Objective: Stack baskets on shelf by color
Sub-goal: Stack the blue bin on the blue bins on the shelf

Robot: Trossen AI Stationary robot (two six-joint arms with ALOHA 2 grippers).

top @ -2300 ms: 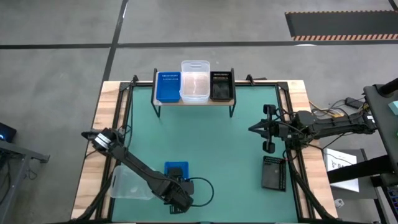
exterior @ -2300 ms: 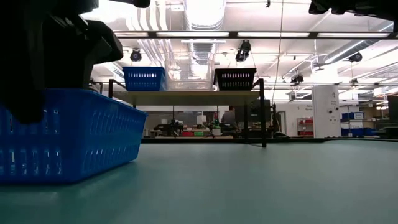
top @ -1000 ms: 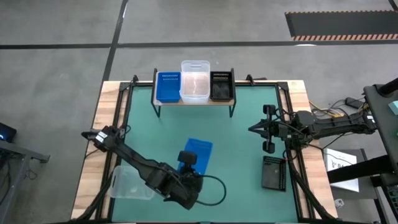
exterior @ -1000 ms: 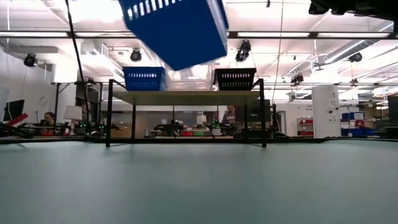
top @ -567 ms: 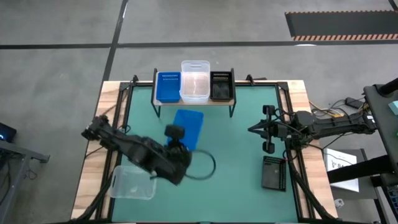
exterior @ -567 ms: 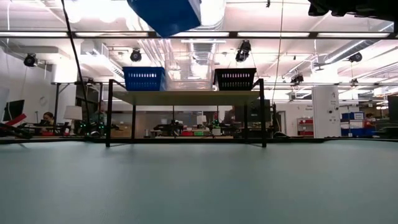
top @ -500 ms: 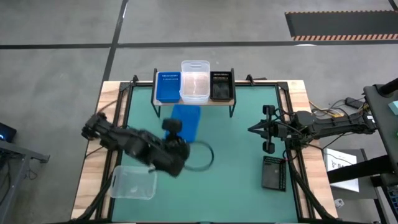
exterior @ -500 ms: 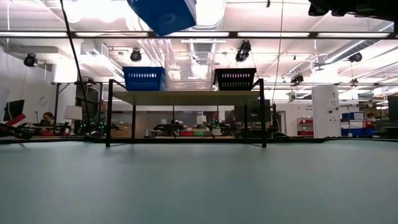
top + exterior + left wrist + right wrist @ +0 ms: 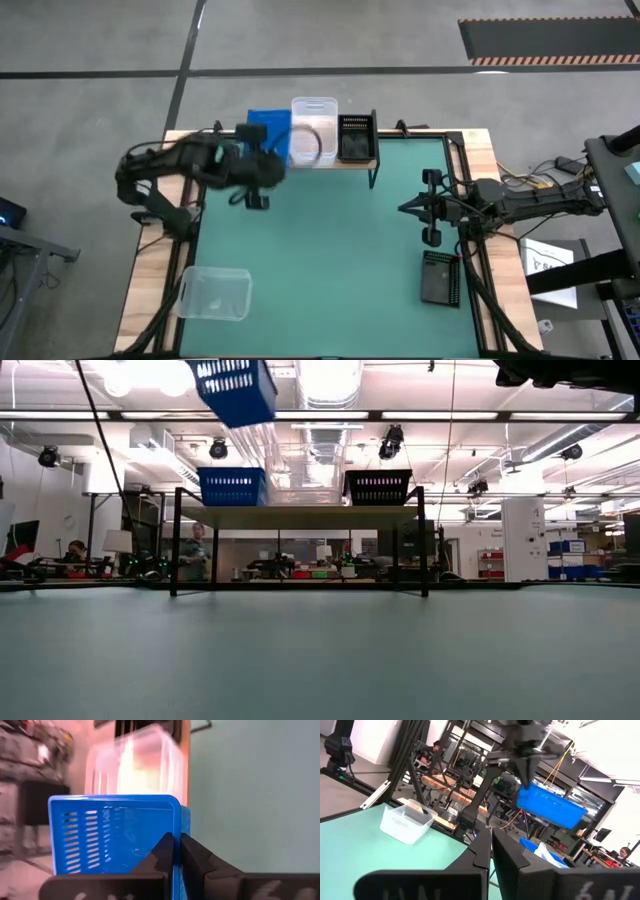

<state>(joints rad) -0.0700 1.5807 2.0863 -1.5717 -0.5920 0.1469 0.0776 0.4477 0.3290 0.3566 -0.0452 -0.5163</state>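
My left gripper (image 9: 262, 150) is shut on a blue basket (image 9: 267, 122), held in the air over the left end of the shelf (image 9: 312, 163). In the low view that basket (image 9: 235, 390) hangs tilted, high above the shelf (image 9: 300, 515). On the plank stand a blue basket (image 9: 232, 486), stacked clear baskets (image 9: 313, 130) and a black basket (image 9: 356, 136). A clear basket (image 9: 213, 293) rests on the table at near left, and a black basket (image 9: 440, 277) at near right. My right gripper (image 9: 405, 207) is shut and empty above the table's right side. My left gripper holds the blue basket by one wall, near a corner (image 9: 173, 822). One finger (image 9: 161, 851) is inside the basket and the other finger (image 9: 194, 852) is outside. The basket is lifted clear and tilted, above the blue basket on the shelf.
The green table top (image 9: 330, 250) lies open between the shelf and the two baskets on it. Wooden borders (image 9: 150, 250) and black rails run along both sides. A person (image 9: 197, 550) stands in the room behind the shelf.
My left gripper has carried the blue basket from over the middle of the table toward the far edge and left. The basket now hangs over the shelf's left end. It stays lifted clear, and it has turned and tipped on the way.
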